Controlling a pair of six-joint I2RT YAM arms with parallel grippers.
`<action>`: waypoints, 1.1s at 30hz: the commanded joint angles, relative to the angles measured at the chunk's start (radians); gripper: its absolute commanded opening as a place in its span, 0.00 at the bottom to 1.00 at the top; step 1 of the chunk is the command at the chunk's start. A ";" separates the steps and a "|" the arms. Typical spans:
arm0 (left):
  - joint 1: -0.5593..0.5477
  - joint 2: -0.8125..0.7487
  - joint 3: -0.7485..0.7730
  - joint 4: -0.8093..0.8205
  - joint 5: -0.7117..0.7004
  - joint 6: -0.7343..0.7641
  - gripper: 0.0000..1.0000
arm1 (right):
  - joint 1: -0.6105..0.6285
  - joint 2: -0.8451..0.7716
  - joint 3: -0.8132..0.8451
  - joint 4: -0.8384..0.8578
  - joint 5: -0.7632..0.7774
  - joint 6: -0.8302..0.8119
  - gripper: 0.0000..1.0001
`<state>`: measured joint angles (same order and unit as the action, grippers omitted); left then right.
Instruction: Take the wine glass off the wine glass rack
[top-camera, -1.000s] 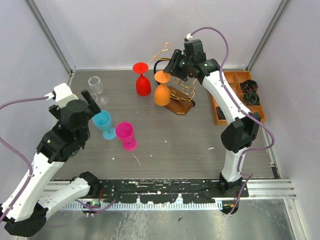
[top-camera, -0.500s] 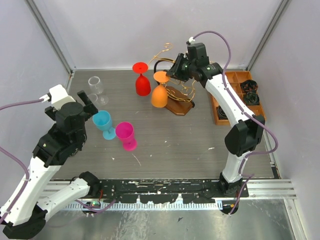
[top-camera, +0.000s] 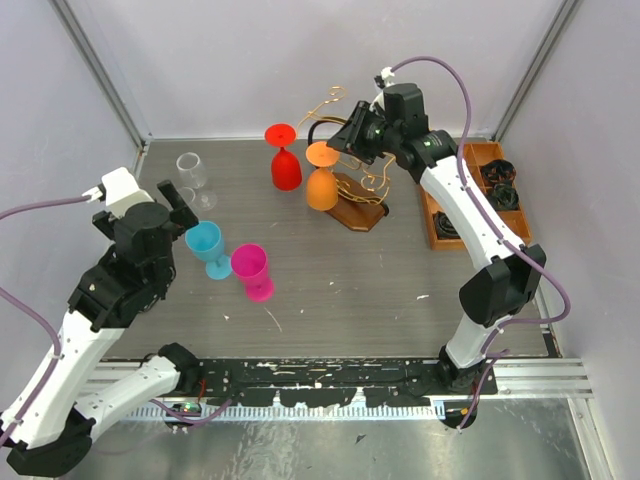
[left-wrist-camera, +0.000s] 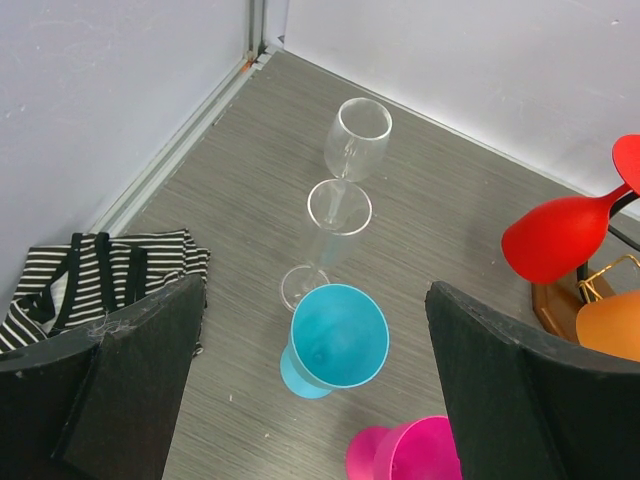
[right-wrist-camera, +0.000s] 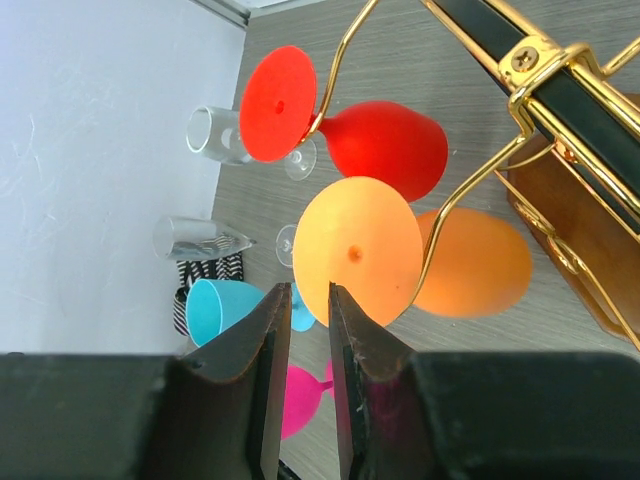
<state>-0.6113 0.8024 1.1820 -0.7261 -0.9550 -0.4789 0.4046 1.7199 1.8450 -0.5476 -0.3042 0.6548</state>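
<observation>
Not done: I see the orange plastic wine glass and the red plastic wine glass hanging upside down from the gold wire rack on its oval wooden base. Right gripper hovers by the orange foot, jaws nearly closed, holding nothing. Left gripper is wide, empty, over the blue cup. Only the right wrist shows that narrow gap; both wrists show the striped cloth.

White arm links, black joints, purple cables; black fingers.
</observation>
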 joint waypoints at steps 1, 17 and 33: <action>0.001 0.007 0.001 0.031 0.002 0.001 0.98 | 0.004 -0.040 -0.006 0.048 -0.004 -0.004 0.28; 0.002 0.001 0.001 0.027 0.007 0.011 0.98 | 0.003 -0.007 -0.002 -0.002 0.068 -0.052 0.34; 0.007 -0.007 0.001 0.019 0.016 0.013 0.98 | 0.000 0.011 -0.027 0.002 0.070 -0.053 0.35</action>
<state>-0.6106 0.8078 1.1820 -0.7235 -0.9394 -0.4721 0.4046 1.7287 1.8118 -0.5686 -0.2375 0.6182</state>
